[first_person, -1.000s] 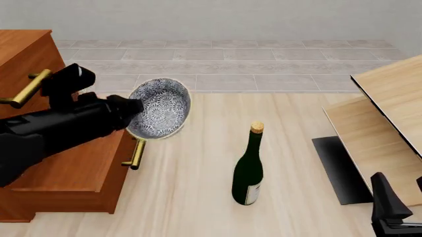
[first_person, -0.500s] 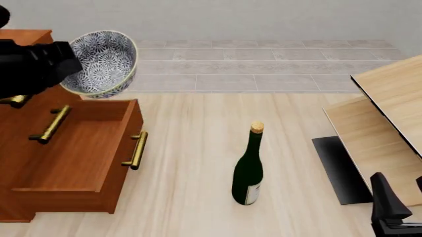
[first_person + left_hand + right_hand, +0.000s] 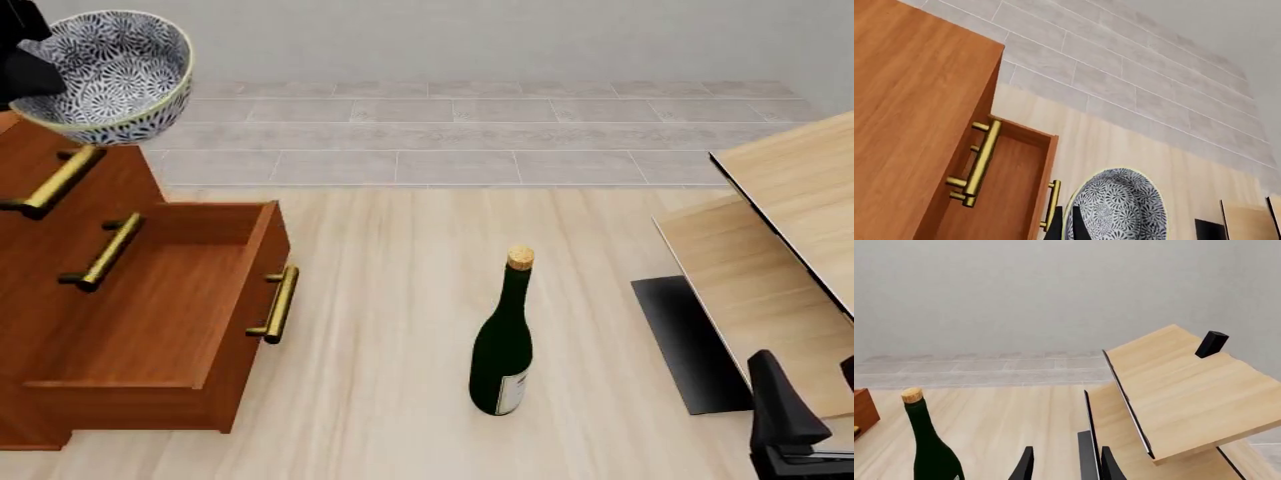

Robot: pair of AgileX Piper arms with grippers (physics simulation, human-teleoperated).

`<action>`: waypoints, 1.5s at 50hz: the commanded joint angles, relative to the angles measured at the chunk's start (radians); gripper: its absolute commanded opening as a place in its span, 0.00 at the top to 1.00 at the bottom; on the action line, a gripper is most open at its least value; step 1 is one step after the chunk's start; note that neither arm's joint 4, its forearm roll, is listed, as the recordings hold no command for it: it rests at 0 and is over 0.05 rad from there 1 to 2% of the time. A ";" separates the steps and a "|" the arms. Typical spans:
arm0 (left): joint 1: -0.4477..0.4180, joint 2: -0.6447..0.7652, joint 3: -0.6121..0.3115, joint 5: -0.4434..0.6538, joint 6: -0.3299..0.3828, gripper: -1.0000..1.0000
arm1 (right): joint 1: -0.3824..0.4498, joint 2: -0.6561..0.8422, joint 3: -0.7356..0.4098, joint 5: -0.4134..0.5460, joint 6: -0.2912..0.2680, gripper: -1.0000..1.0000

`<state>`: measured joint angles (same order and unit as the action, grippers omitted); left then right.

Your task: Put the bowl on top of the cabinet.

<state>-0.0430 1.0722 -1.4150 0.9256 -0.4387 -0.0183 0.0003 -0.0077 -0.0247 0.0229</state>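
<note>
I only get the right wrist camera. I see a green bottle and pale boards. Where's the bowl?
Observer: The bowl is lifted high at the front view's upper left, near the top of the cabinet.
Kid: Who's holding it?
Observer: The left hand. Its dark fingers pinch the bowl's rim in the left wrist view.
Kid: Is the cabinet closed?
Observer: No, one drawer sticks out, open.

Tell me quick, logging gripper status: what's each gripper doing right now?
Left gripper: closed on the bowl, held high over the cabinet.
Right gripper: open, empty.
</note>
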 commanded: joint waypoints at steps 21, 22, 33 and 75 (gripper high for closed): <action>0.017 0.163 -0.387 0.294 -0.241 1.00 | -0.001 0.000 -0.001 0.002 -0.009 0.00; 0.017 0.163 -0.387 0.294 -0.241 1.00 | -0.001 0.000 -0.001 0.002 -0.009 0.00; 0.107 0.178 -0.397 0.294 -0.305 1.00 | -0.002 0.000 0.000 -0.001 -0.004 0.00; 0.542 0.288 -0.474 0.294 -0.371 1.00 | -0.011 0.000 -0.002 -0.011 0.016 0.00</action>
<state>0.4313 1.3372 -1.8964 1.2200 -0.8096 -0.0281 0.0002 -0.0096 -0.0331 0.0357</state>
